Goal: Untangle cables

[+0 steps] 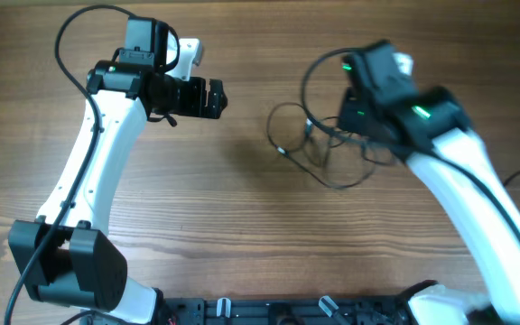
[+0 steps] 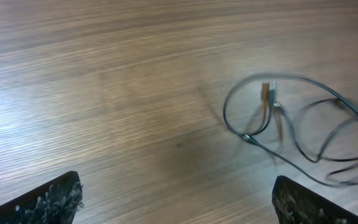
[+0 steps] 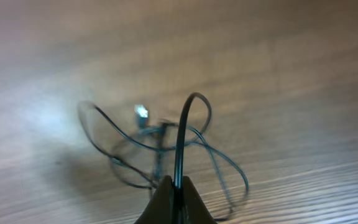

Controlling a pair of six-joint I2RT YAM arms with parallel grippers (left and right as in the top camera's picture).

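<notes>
the right end effector (image 3: pixel 176 185) is pinching one thin black strand (image 3: pixel 180 134) of the cables (image 1: pixel 321 146), its two fingers pressed together on it right at the tips. from the pinch the strand is arching up narrowly and curving over, away from the fingertips, down into the rest of the tangle. the rest is lying on the wooden worktop (image 1: pixel 242 226) just beyond and below the fingertips, as a few loose overlapping loops, with a small pale plug end (image 3: pixel 141 112) showing to the left of the raised strand. from overhead the right wrist is covering part of the tangle, so i cannot tell exactly where the pinch is sitting among the loops

the left end effector (image 2: pixel 176 202) is hanging over bare wood with its fingers spread wide and nothing between them. the cables are lying ahead of it, off towards the finger on the right of its wrist view, apart from both fingertips. two small plug ends (image 2: pixel 269 93) are sitting close together inside the nearest loop, and the farther loops are running out past the edge of that view. seen from overhead, the two end effectors are pointing towards each other across the worktop, with the tangle lying between them and much nearer the right one
</notes>
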